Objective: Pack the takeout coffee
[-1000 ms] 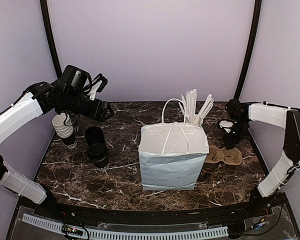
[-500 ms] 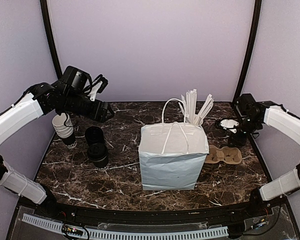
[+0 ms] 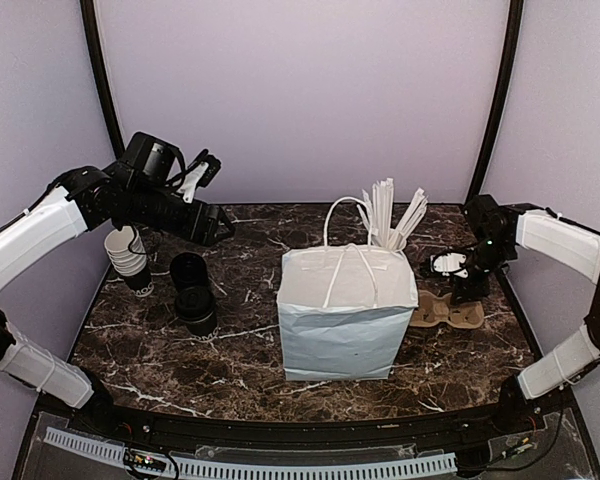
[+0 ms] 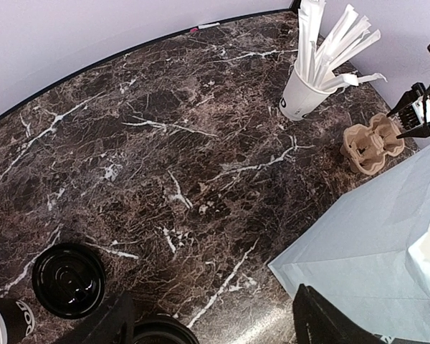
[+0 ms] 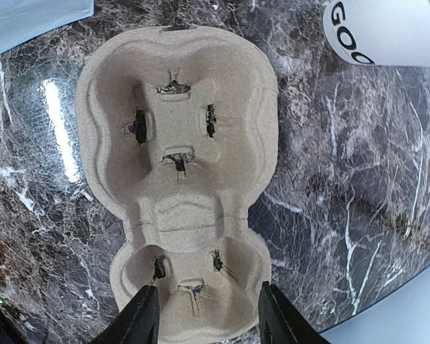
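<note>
Takeout coffee (image 3: 188, 270) is shown on a dark marble table (image 3: 230, 370) before lilac walls (image 3: 300, 100). "GOO" is printed on a white cup (image 5: 394, 32). Left gripper (image 4: 211, 315) and right gripper (image 5: 206, 294) are spread, empty.

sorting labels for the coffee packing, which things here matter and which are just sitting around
For the job: takeout coffee, black-lidded cup behind it, white paper bag, cardboard carrier.
Lying about: stack of white cups, cup of white sticks.
</note>
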`<state>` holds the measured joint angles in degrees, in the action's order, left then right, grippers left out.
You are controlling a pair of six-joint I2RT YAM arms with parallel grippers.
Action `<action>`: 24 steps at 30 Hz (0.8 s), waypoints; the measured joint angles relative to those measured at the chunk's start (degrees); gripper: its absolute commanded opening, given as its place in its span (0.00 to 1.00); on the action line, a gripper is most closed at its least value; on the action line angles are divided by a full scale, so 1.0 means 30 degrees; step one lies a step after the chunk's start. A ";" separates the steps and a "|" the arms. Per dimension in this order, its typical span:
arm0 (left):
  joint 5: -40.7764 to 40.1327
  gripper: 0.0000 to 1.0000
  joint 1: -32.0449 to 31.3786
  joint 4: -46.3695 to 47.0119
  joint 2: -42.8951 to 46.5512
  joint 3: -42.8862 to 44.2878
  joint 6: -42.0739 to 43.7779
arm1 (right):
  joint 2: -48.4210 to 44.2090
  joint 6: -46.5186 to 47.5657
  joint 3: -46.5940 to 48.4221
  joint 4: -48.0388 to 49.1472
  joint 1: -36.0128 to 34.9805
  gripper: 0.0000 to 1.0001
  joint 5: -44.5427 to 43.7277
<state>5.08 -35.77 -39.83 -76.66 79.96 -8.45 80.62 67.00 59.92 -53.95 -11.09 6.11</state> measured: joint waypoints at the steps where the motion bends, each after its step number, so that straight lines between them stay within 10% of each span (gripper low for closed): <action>1: 0.0058 0.79 0.0000 0.0007 0.0007 -0.0015 0.0000 | 0.0153 0.0168 0.0080 -0.0015 0.0000 0.47 0.0058; 24: 0.0670 0.79 0.0000 0.1020 0.0532 -0.1217 -0.0270 | 0.2317 0.3169 0.0867 -0.0423 -0.0073 0.43 -0.0284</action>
<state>7.09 -35.77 -36.77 -75.07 76.31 -9.26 87.57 76.51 62.52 -55.22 -11.31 5.26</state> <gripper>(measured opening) 0.785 0.435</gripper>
